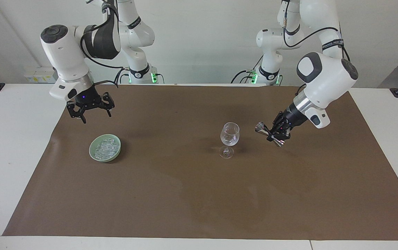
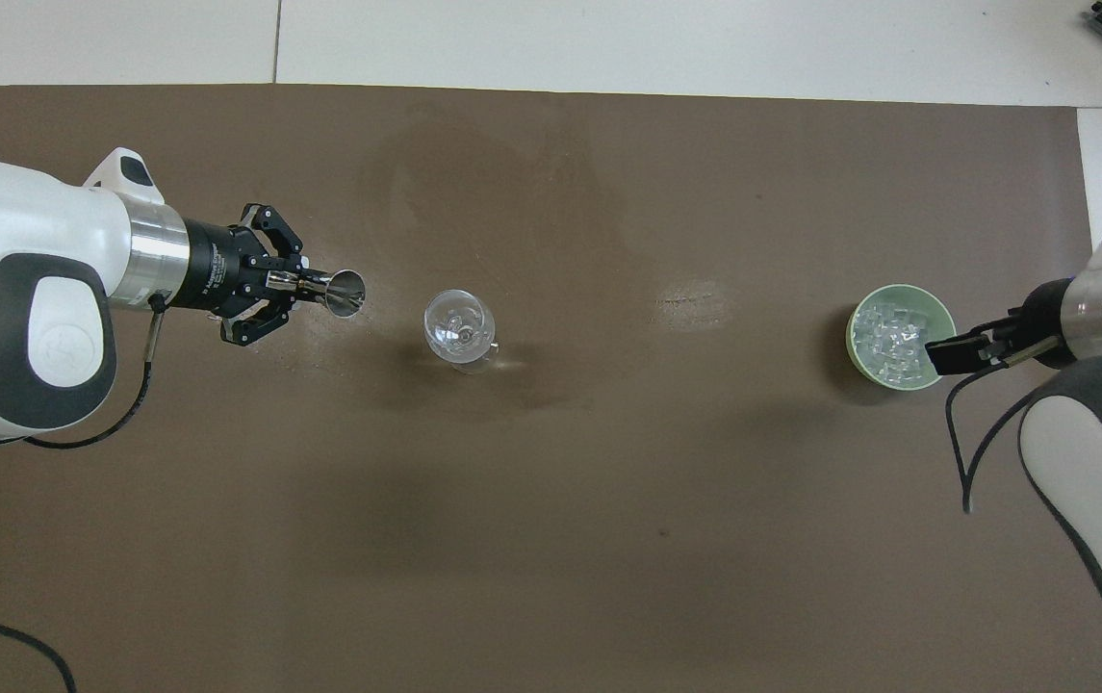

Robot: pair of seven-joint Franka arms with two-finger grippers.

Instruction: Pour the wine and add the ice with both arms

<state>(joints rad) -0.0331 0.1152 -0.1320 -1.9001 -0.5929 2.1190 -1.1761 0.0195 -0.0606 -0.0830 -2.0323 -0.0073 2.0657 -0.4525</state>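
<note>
Left gripper clamps tilted jigger; right gripper hangs spread above ice.

A plain brown mat covers the white desk. On the mat, a pale green dish holds clear, whitish-glinting ice. The wine glass is clear; beside it, the jigger is shiny silver. Both arms are white with dark grey caps, silver wrists and black fingers.
</note>
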